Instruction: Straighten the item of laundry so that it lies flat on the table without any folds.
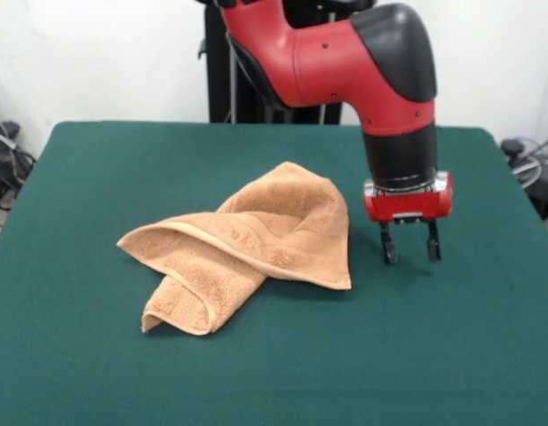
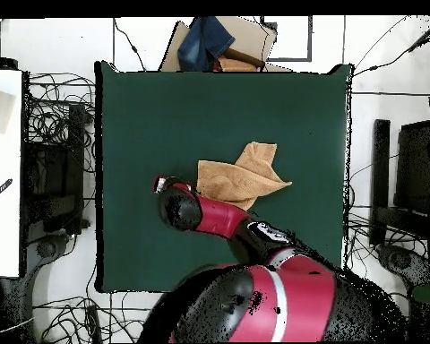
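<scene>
At approx. 3 o'clock of the crumpled light orange-tan terry towel [image 1: 247, 253], the black two-finger gripper [image 1: 410, 241] is hanging w/ fingers [image 1: 390, 244] apart, holding nothing, tips just above the dark green felt worktop [image 1: 96, 373]. The towel is sitting near worktop centre, folded over itself w/ one flap pointing to 7 o'clock. Risk: fingers could pinch several stacked layers at once, so the folds would drag along rather than open. The red-and-black arm [image 1: 345, 58] is reaching down from 12 o'clock, wrist vertical.
</scene>
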Controlling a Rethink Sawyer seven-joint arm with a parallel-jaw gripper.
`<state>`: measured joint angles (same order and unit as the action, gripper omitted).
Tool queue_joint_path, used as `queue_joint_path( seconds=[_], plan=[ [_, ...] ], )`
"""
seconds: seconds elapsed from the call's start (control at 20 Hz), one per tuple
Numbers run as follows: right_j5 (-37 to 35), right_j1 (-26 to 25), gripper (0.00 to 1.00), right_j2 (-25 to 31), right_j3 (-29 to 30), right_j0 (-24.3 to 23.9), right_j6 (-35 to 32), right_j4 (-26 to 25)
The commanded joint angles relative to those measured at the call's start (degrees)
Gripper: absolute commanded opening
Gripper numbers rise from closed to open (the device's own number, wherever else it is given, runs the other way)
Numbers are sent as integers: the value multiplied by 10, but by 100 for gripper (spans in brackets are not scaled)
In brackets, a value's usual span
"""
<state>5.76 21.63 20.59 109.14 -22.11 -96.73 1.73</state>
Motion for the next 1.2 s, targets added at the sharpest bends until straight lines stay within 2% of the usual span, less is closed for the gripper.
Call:
queue_joint_path(
  seconds=[0.05,0.35,0.5,0.7,0.8,1.2],
  plan=[
    [6,-35,100,95,-22,-33,-97,-20],
    [15,-33,100,120,-7,-65,-100,-35],
    [0,-12,100,120,4,-70,-101,-30],
    [-24,33,100,89,15,-45,-109,-6],
    [-34,76,100,49,20,-13,-114,10],
    [-76,132,100,-4,21,17,-107,24]
  ],
)
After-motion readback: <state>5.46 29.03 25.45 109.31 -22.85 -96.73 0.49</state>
